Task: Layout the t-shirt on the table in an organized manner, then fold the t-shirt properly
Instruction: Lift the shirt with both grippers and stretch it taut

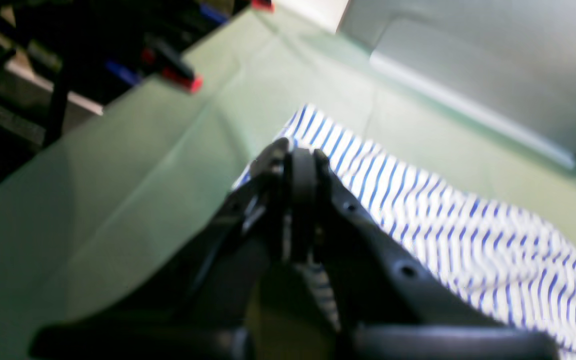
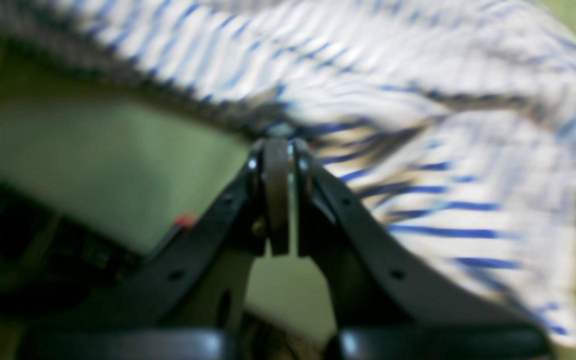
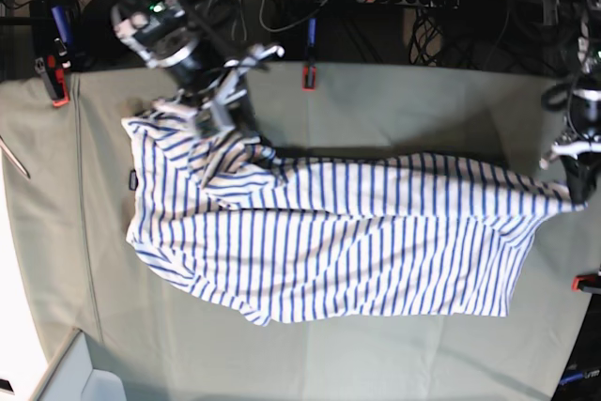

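Two claws are pinching cloth, and I have the t-shirt (image 3: 357, 241) stretched between them across the middle of the table (image 3: 310, 363), which is draped in pale green cloth.

Nearest my base view, the shirt's lower edge lies slack on the table, sagging toward the near edge in a loose curve with some folds at the lower left. Past that, the striped body looks mostly flat.

Farther back, the top edge runs taut. The left gripper (image 1: 298, 165) has its jaws pressed together on a corner of the shirt out by the table's right edge; in the left wrist view the striped cloth trails away behind the closed fingers. The right gripper (image 2: 279, 142) is clamped on bunched fabric near the far left corner, where the cloth is gathered in folds. Both wrist views are blurred, so I cannot tell how much cloth each bite holds.

My judgement: I am still laying out, not folding. To do it well I should keep even tension between both arms, lower them together, and drag gently toward the far edge so the near hem pulls straight. Releasing one side early would likely let the bunch by the right claw stay crumpled.
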Controlling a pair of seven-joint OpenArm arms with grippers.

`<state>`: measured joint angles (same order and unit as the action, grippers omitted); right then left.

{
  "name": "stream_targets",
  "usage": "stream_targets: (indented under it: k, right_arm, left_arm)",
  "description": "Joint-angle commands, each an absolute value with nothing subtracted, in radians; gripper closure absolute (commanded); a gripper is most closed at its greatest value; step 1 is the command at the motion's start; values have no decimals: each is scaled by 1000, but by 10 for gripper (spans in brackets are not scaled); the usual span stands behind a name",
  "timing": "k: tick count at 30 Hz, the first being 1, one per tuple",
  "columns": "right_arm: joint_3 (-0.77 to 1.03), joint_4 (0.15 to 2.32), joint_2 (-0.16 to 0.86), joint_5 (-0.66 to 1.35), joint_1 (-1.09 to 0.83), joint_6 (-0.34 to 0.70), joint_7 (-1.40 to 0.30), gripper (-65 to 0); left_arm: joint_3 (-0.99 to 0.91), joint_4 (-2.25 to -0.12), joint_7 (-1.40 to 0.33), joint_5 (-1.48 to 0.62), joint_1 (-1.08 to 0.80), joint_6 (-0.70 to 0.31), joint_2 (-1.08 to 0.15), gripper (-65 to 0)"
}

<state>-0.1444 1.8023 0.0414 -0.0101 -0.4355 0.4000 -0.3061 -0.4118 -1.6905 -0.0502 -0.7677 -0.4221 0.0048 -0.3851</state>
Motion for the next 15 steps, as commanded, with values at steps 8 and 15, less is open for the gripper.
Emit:
stream_targets:
  k: [8, 15]
  right_arm:
    - [-163, 1761, 50, -2, -430, 412, -286, 0]
    - [-162, 1758, 45, -5, -406, 404, -286, -227]
  left_arm:
    - [-490, -1641, -19, -768, -453, 1, -403, -2]
    - [-527, -1639, -21, -768, -443, 1, -403, -2]
